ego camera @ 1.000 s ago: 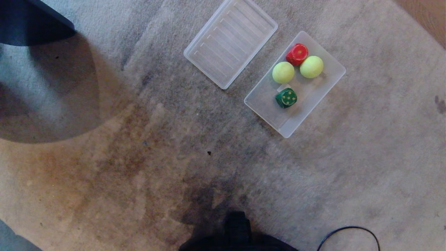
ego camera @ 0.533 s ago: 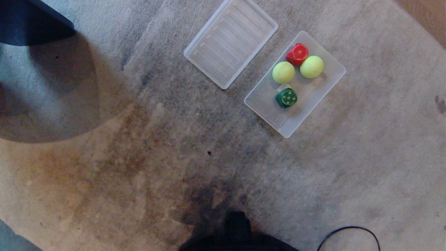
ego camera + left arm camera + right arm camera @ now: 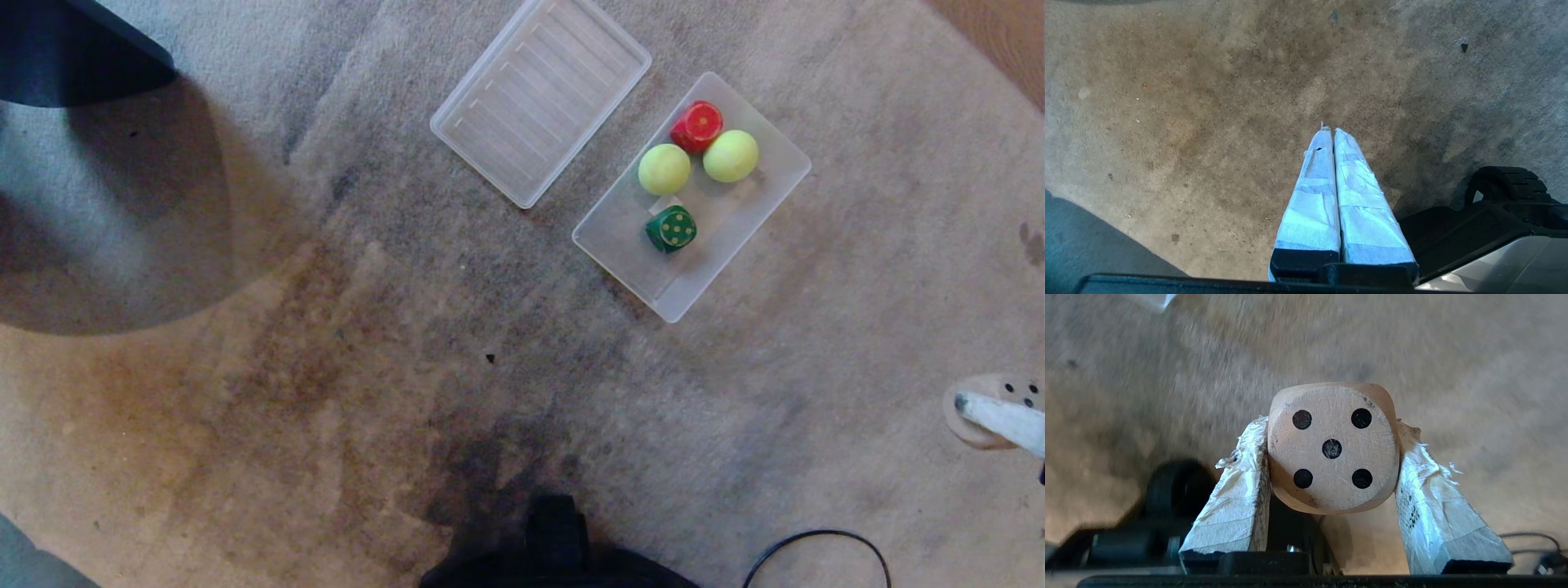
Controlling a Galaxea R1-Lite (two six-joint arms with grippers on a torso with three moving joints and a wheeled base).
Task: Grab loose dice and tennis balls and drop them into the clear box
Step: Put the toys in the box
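Note:
The clear box lies on the carpet at upper right. Inside it are a red die, two yellow-green tennis balls and a dark green die with yellow pips. My right gripper is shut on a beige die with dark pips, its five face toward the wrist camera. In the head view that die and one white finger show at the right edge, below and right of the box. My left gripper hangs shut and empty over bare carpet.
A flat ribbed clear lid lies left of the box. A black cable loops at the lower right. A dark piece of furniture fills the top left corner. My own base shows at the bottom edge.
My right gripper, holding the beige die, has come into the head view at the right edge. The box, its contents and the lid have not moved.

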